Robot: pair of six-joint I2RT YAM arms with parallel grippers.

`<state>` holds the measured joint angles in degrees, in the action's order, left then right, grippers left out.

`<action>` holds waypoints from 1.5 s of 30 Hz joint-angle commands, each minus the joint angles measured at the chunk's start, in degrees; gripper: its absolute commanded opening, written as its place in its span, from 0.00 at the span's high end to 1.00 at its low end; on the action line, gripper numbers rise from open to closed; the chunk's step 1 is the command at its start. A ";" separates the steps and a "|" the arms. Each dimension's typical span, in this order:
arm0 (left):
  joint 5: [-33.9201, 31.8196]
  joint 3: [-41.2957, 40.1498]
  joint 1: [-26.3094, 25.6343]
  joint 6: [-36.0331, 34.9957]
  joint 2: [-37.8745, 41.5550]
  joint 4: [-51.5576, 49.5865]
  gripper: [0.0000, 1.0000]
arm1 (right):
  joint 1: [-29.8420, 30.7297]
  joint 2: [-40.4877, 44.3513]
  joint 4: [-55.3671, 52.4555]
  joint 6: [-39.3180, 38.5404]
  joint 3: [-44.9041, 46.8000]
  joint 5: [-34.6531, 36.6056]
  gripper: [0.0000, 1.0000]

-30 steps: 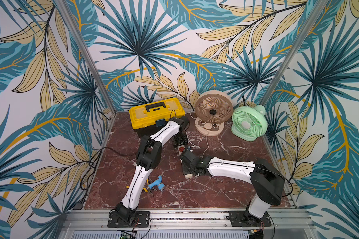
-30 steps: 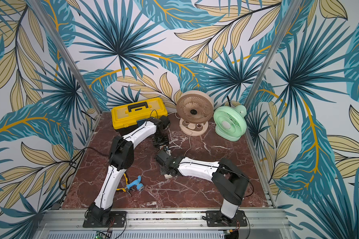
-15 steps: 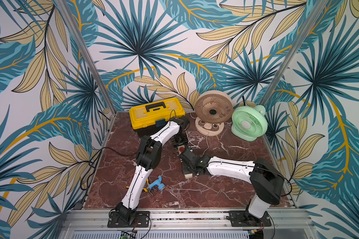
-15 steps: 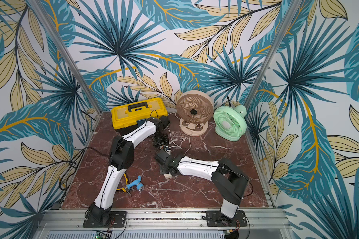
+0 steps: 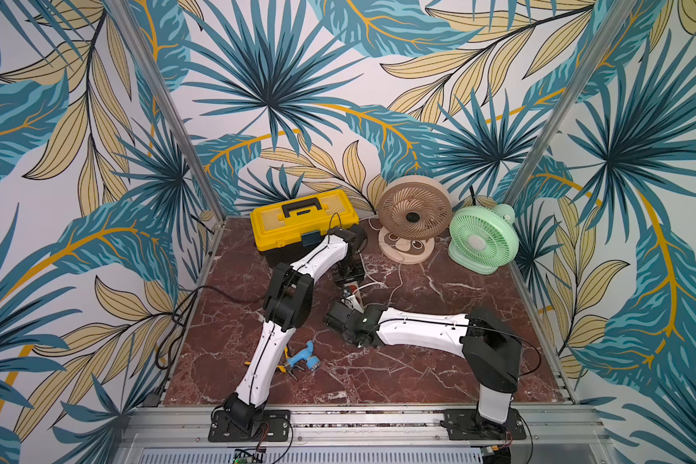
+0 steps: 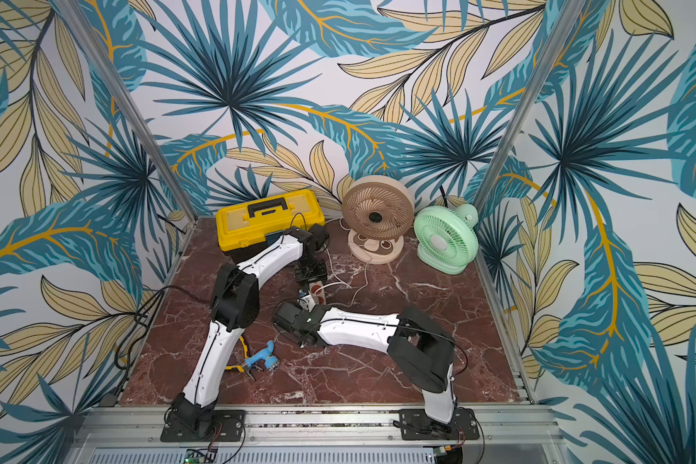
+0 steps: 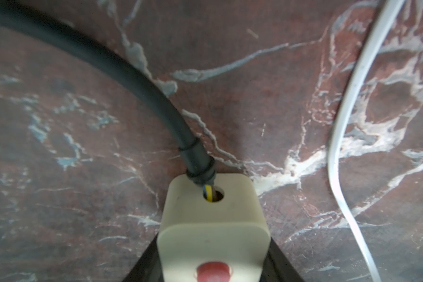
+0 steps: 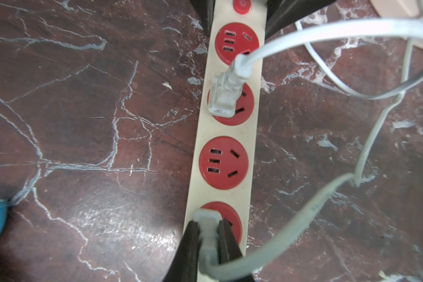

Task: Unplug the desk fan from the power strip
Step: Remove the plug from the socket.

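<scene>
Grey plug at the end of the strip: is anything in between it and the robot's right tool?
No, nothing visible. The right tool is shut on the grey plug in the end socket of the power strip. The white plug sits two sockets away, and the grey plug's cable curves off sideways.

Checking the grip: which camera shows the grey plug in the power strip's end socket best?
The right wrist view: the grey plug sits close up in the power strip, jaws of the right gripper shut on it. Both top views leave it too small to make out; the left wrist view misses it.
</scene>
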<state>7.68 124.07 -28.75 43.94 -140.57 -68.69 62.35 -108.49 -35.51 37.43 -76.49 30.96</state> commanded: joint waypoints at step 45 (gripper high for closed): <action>-3.04 -4.67 0.85 -1.14 -8.56 2.96 1.00 | -9.44 11.37 11.41 1.35 14.62 -9.50 1.00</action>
<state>8.62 124.01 -28.45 48.45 -140.59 -67.79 53.19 -98.08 -22.41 38.96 -62.43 15.62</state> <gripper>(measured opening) 0.508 0.165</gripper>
